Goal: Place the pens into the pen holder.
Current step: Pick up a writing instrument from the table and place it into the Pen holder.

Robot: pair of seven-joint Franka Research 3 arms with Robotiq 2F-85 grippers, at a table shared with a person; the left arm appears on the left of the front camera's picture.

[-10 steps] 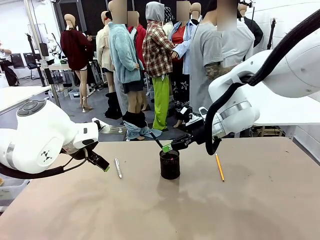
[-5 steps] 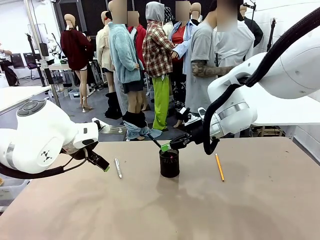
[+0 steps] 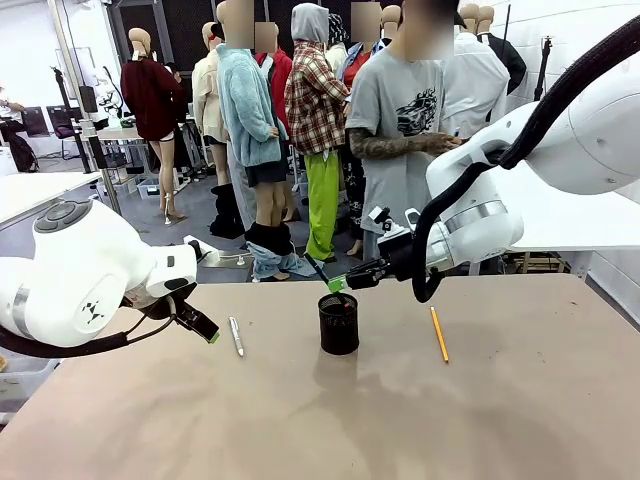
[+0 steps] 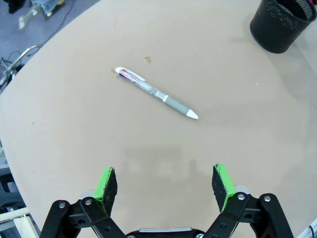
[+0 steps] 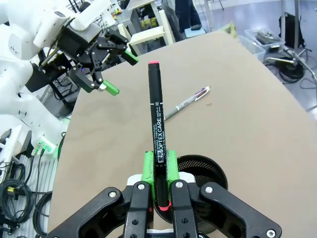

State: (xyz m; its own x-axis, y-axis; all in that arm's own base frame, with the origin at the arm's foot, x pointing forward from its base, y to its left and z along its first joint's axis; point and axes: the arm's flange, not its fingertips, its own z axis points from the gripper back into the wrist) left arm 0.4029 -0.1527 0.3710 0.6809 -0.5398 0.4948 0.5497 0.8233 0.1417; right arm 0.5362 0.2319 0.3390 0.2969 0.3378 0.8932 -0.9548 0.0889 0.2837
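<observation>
We are holding our right gripper [image 3: 343,281] a little higher over the black wire-mesh pen holder [image 3: 338,325] than a second ago, clamped tight on the black marker pen with red ends [image 5: 156,114]. That gripper is hiding part of the holder, so we are not making out its contents. Our left gripper [image 4: 166,181] is hanging wide apart, empty, near the silver-grey ballpoint pen [image 4: 156,92]. The orange-yellow pencil [image 3: 439,334] is lying right of the holder on the brown table [image 3: 500,420].

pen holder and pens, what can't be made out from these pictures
- Pen holder contents: front view, mesh wall hides them; right wrist view, right tool and dark pen partly cover the opening.
- Silver pen print: left wrist view, too small.
- Orange pencil tip: front view, too small.
</observation>
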